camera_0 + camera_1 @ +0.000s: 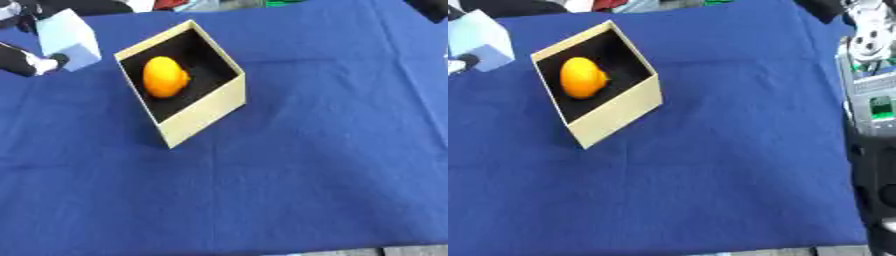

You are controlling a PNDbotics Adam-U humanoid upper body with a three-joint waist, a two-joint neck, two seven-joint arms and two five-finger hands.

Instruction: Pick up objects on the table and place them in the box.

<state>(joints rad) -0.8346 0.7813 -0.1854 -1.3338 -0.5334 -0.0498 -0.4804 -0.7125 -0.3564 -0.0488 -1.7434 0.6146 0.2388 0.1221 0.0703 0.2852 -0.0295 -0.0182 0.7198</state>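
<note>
**Pale block held just outside the box's far-left wall**

Blue cloth (pixel 289 200) covers the bench across the whole near half, with nothing lying on it there. Further back, toward eleven o'clock from the picture's centre, stands the open cardboard box (pixel 203 116), turned with one corner pointing at the camera. Its lining is black, and an orange fruit (pixel 164 76) already lies inside, long axis running roughly nine to three.

Beyond the box, at about ten o'clock from it, the left hand (pixel 35 64) comes in from the left edge, its fingers closed on a pale blue block (pixel 68 39). The block hangs just beside the box's far-left wall, not over the opening, so the box lies at about four o'clock from the hand. By my judgement the coming move is a short carry that way before release.

The right arm shows at the right edge of the right-eye view.
</note>
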